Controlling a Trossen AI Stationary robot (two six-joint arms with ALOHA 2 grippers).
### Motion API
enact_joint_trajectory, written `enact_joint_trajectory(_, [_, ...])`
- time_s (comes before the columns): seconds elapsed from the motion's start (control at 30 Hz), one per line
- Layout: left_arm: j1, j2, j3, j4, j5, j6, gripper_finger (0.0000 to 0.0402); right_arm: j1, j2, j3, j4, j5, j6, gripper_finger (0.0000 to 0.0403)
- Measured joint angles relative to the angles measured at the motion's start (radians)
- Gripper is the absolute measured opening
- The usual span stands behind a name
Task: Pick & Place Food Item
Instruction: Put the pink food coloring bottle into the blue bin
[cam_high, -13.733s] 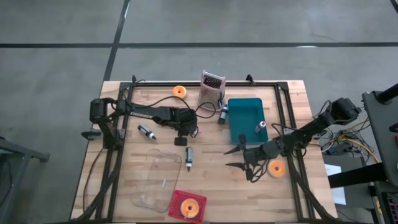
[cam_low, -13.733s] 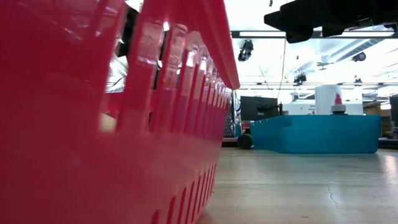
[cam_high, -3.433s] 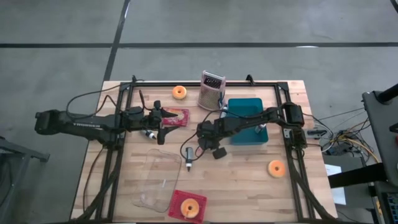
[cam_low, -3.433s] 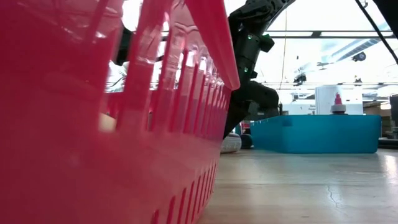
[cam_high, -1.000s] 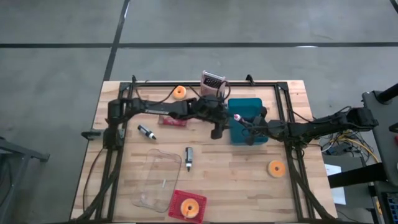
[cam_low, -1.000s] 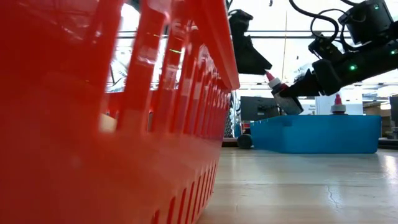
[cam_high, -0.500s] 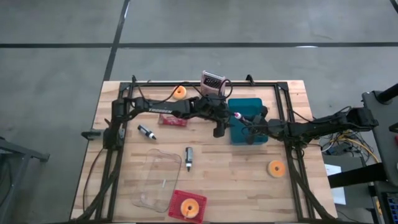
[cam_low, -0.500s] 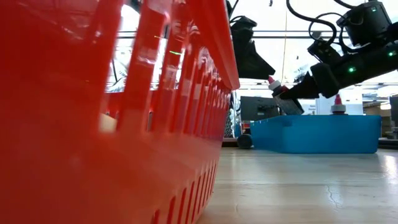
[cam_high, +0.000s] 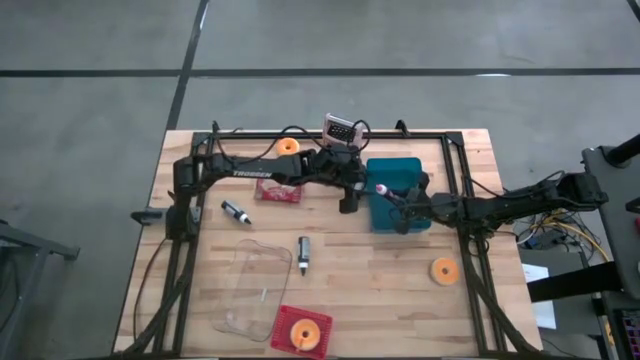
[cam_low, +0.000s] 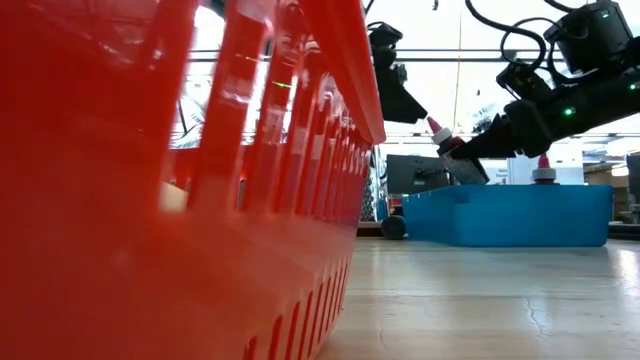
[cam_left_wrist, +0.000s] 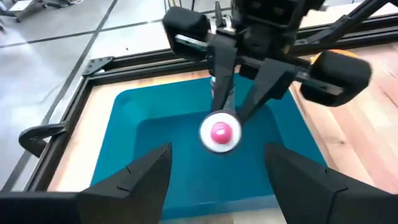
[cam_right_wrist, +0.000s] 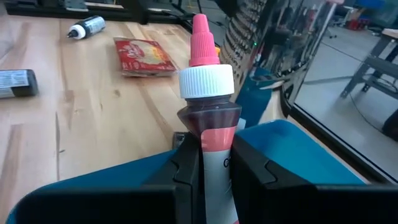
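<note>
My right gripper (cam_high: 398, 206) is shut on a small bottle (cam_right_wrist: 208, 93) with a pink nozzle, a white cap and dark contents. It holds the bottle above the left part of the teal bin (cam_high: 400, 178). My left gripper (cam_left_wrist: 217, 186) stands open just left of the bin, pointing at the bottle's nozzle (cam_left_wrist: 219, 132), with nothing between its fingers. In the high view the left gripper (cam_high: 347, 203) is a short way from the nozzle (cam_high: 381, 189). A red food packet (cam_high: 278, 190) lies flat on the table, left of the left gripper. My right gripper pinches the bottle's body just below its shoulder (cam_right_wrist: 214, 146) between its two fingers. The fingers come from the table's right and lie across the bottle. The bottle (cam_low: 452, 150) is clear of the bin and tilted, with its nozzle up and toward the table's left.
Orange doughnuts lie at the far edge (cam_high: 288, 146), near right (cam_high: 443, 270) and in the red basket (cam_high: 303, 332). A clear container (cam_high: 255, 290), two markers (cam_high: 235, 212) (cam_high: 302, 253) and a grater-like box (cam_high: 340, 133) are also on the table. The basket (cam_low: 200, 200) fills the low view's left.
</note>
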Motion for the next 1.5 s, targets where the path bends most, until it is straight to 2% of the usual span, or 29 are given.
enact_joint_trajectory(0.47, [-0.003, 0.052, 0.009, 0.047, 0.096, -0.021, 0.0257, 0.000, 0.000, 0.000, 0.026, 0.003, -0.006, 0.0050])
enact_joint_trajectory(0.77, [-0.006, 0.085, 0.009, 0.157, 0.109, -0.041, 0.0257, 0.000, 0.001, -0.002, 0.028, 0.000, -0.007, 0.0049])
enact_joint_trajectory(1.27, [-0.006, 0.086, 0.009, 0.172, 0.093, -0.041, 0.0257, 0.000, 0.000, 0.000, 0.048, 0.001, -0.014, 0.0049])
enact_joint_trajectory(1.5, [-0.006, 0.127, 0.026, 0.196, 0.085, -0.045, 0.0257, 0.000, 0.000, 0.000, 0.062, 0.003, -0.022, 0.0049])
